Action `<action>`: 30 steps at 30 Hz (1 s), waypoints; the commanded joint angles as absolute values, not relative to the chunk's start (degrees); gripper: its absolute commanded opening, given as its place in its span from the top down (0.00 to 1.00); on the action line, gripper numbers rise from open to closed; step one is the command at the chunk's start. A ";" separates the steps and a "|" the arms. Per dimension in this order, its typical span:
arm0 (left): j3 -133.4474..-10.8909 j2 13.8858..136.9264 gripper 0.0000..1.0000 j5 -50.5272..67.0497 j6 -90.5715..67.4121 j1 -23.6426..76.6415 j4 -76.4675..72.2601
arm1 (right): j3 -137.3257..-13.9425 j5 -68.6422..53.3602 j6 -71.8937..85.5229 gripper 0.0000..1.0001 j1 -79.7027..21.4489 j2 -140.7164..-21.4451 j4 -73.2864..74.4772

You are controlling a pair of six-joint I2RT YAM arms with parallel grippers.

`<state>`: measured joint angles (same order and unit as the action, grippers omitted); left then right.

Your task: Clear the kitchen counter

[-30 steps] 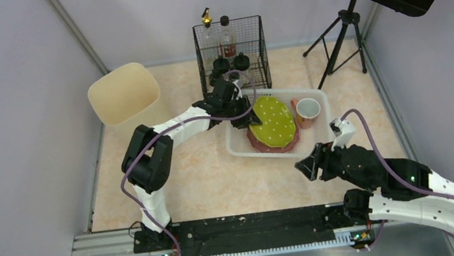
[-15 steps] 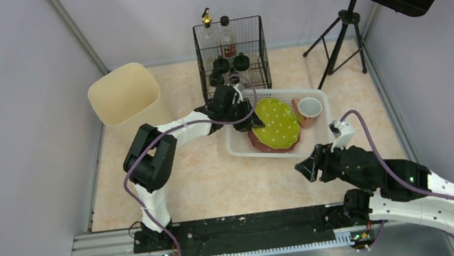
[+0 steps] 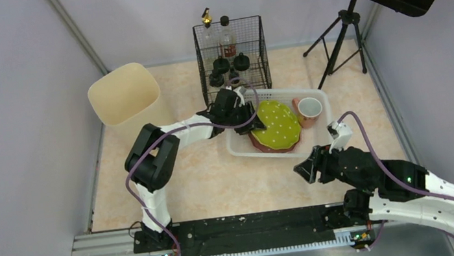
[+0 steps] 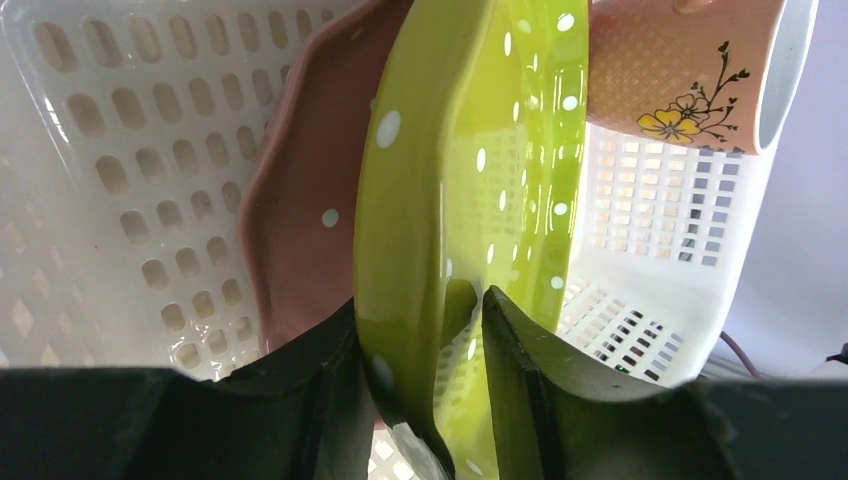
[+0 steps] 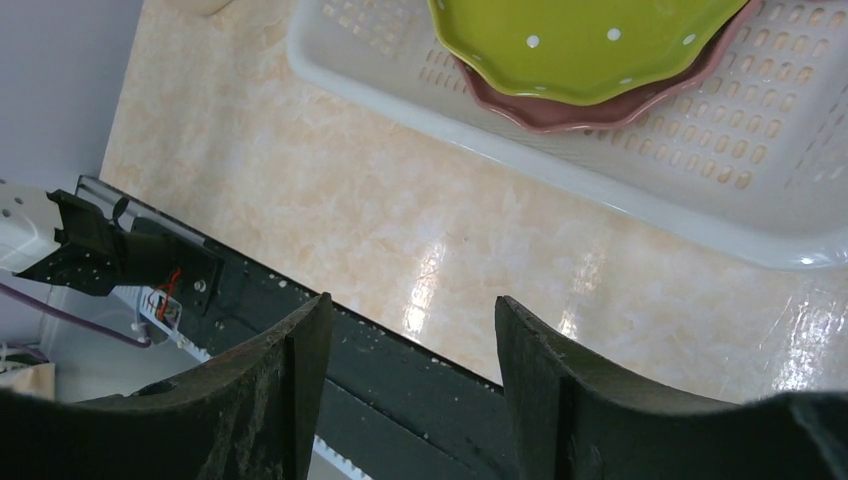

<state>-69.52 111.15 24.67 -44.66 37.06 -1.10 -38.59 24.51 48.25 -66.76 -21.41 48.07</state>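
Observation:
A green dotted plate (image 3: 276, 122) lies on a pink plate (image 3: 272, 146) inside a white perforated basin (image 3: 240, 146) on the kitchen counter (image 3: 205, 183). A pink flowered mug (image 3: 308, 110) stands in the basin's right end. My left gripper (image 3: 247, 114) straddles the green plate's (image 4: 470, 150) left rim. One finger touches the rim and a thin gap shows at the other, so the jaws are slightly open. My right gripper (image 3: 305, 172) hovers open and empty over the counter's (image 5: 350, 200) near edge, in front of the basin (image 5: 700, 190).
A black wire basket (image 3: 231, 49) with bottles stands right behind the basin. A beige bin (image 3: 125, 91) sits at the back left. A tripod stand (image 3: 341, 42) rises at the back right. The black base rail (image 3: 243, 227) runs along the front.
The left gripper has lowered the green plate from a tilt to nearly flat on the pink plate, and its jaws have loosened from the rim. The right arm stays still.

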 commanded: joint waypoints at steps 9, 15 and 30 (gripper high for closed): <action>-67.77 110.53 0.36 17.49 -42.61 37.62 9.43 | -36.42 23.12 49.02 0.40 -67.24 -22.38 43.85; -69.92 109.25 0.33 12.66 -41.13 38.28 15.16 | -36.07 22.85 48.92 0.40 -67.26 -22.90 42.87; -80.59 107.82 0.31 -3.98 -39.34 41.50 33.02 | -35.20 21.94 48.71 0.40 -67.24 -22.84 41.66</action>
